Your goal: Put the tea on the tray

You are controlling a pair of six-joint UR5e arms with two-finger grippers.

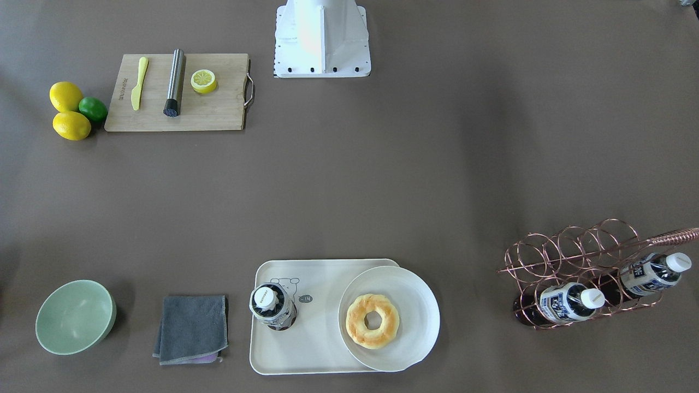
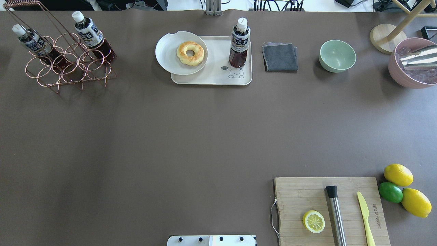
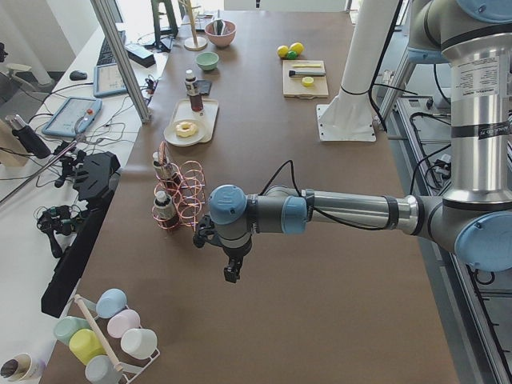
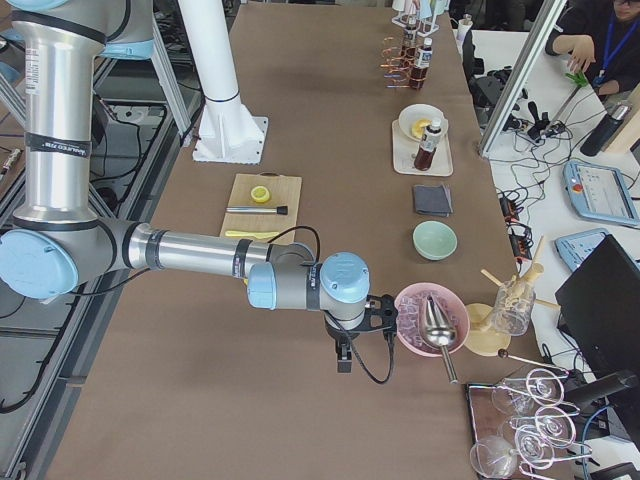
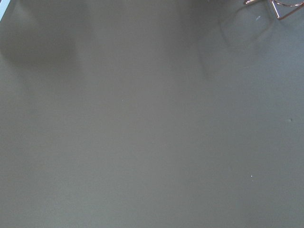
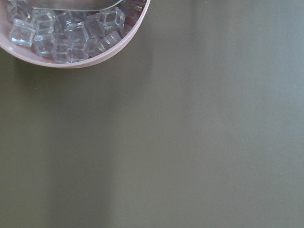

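A tea bottle (image 2: 239,44) with dark liquid and a white cap stands upright on the cream tray (image 2: 212,78), near the bear drawing; from the front it is at the tray's (image 1: 314,352) left end (image 1: 271,305). Two more tea bottles (image 2: 91,34) (image 2: 34,42) lean in a copper wire rack (image 2: 68,65). Neither gripper is near the tray. The left gripper (image 3: 232,276) hangs over bare table beside the rack, and the right gripper (image 4: 343,362) hangs beside a pink bowl. Both show only in the side views, so I cannot tell whether they are open or shut.
A white plate (image 2: 167,56) with a doughnut (image 2: 190,53) overlaps the tray. A grey cloth (image 2: 280,56), green bowl (image 2: 337,55) and pink bowl of ice (image 2: 411,65) lie along the far edge. A cutting board (image 2: 300,194) with half lemon, muddler, knife and whole citrus sits near right.
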